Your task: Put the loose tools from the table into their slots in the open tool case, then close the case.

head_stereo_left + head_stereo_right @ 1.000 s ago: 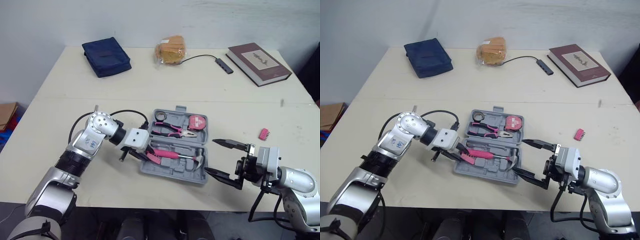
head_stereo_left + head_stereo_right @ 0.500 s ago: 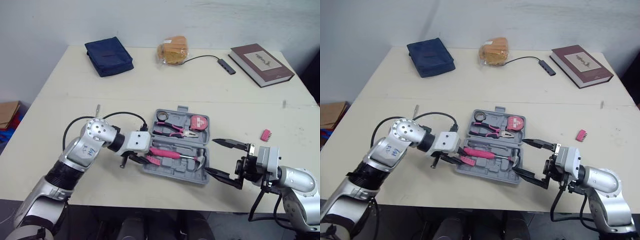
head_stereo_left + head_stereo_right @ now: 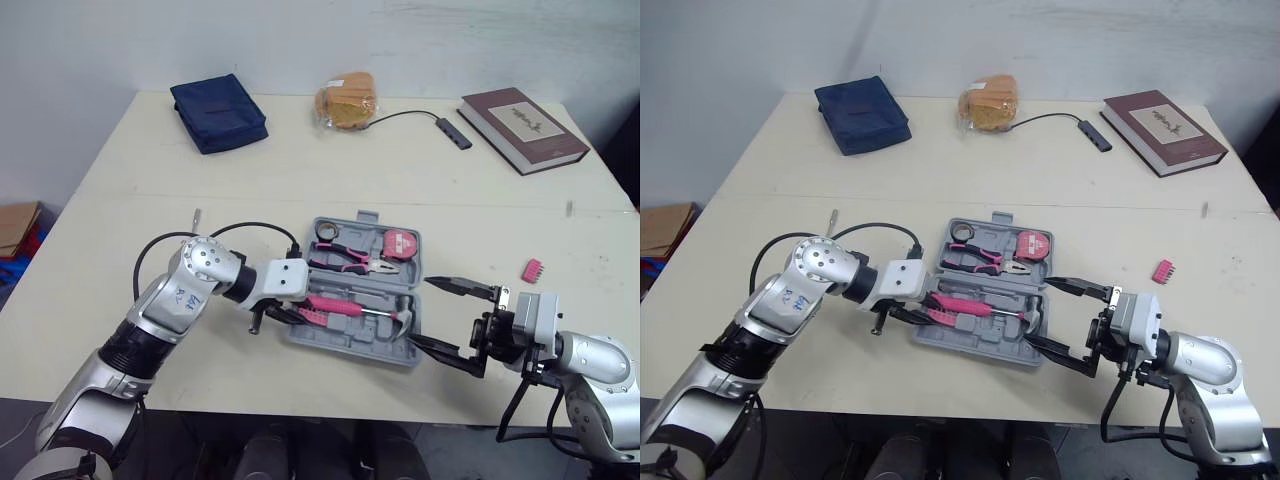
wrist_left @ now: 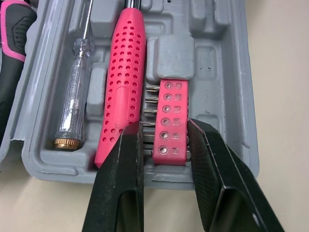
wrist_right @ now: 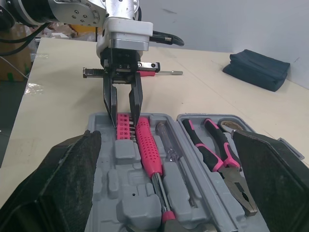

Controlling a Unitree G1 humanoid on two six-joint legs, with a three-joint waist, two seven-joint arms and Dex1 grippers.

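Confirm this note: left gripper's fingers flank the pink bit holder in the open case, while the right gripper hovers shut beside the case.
No: the right gripper is open, fingers spread wide, as the left eye view shows. The left gripper does flank the pink bit holder in the open case.

The left hand was already at the near-left end of the tool case. It has now moved slightly right at the case's near-left end, flanking the pink bit holder, which lies in the slot beside the pink screwdriver handle.
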